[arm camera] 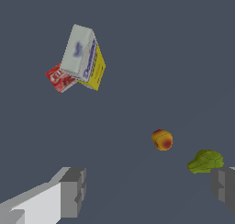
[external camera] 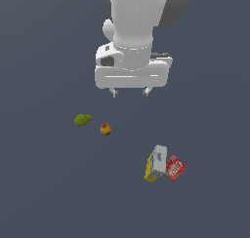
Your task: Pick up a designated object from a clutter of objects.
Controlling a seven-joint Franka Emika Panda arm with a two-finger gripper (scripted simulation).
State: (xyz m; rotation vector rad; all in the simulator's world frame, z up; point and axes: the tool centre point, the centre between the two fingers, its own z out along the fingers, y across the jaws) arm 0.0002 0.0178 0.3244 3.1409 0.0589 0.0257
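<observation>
The designated object, a long box (external camera: 156, 163) (arm camera: 83, 56) with yellow sides and a white-grey face with blue marks, lies on the floor at the exterior view's lower right. A flat red packet (external camera: 175, 168) (arm camera: 58, 77) with white lettering touches its side. A green lumpy fruit (external camera: 82, 119) (arm camera: 205, 160) and a small orange-red ball (external camera: 105, 129) (arm camera: 162, 139) lie apart from it toward the exterior view's left. My gripper (external camera: 130, 92) (arm camera: 148, 187) hangs open and empty, high above the floor, away from all of them.
The floor is a plain dark grey surface. The arm's white body (external camera: 134, 32) fills the upper middle of the exterior view.
</observation>
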